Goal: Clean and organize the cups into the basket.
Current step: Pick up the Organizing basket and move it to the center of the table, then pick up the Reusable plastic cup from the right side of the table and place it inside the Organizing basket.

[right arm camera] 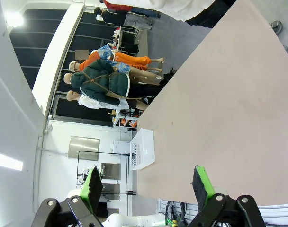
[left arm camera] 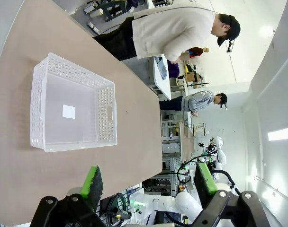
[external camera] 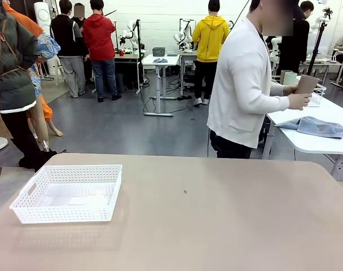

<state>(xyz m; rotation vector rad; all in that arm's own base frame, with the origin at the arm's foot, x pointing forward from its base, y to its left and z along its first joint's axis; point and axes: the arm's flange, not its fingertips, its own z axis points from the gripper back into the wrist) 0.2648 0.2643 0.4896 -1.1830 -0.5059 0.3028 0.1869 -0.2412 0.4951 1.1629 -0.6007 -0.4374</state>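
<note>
Basket: white basket (external camera: 67, 192) sits on the counter (external camera: 216, 214), toward the left arm's side, holding nothing yet; probably placed there for easy loading.
Cup: a tan cup (external camera: 307, 84) is in the person's hand (external camera: 299, 101), over the side counter (external camera: 307, 144), apparently being fetched.
Left end effector (left arm camera: 148, 182): fully spread, empty, hovers near the basket.
Right end effector (right arm camera: 148, 182): fully spread, empty, hangs over bare counter.

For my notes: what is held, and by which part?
Left gripper and right gripper: open, empty. The person's hand holds a tan cup at its lower end.
</note>
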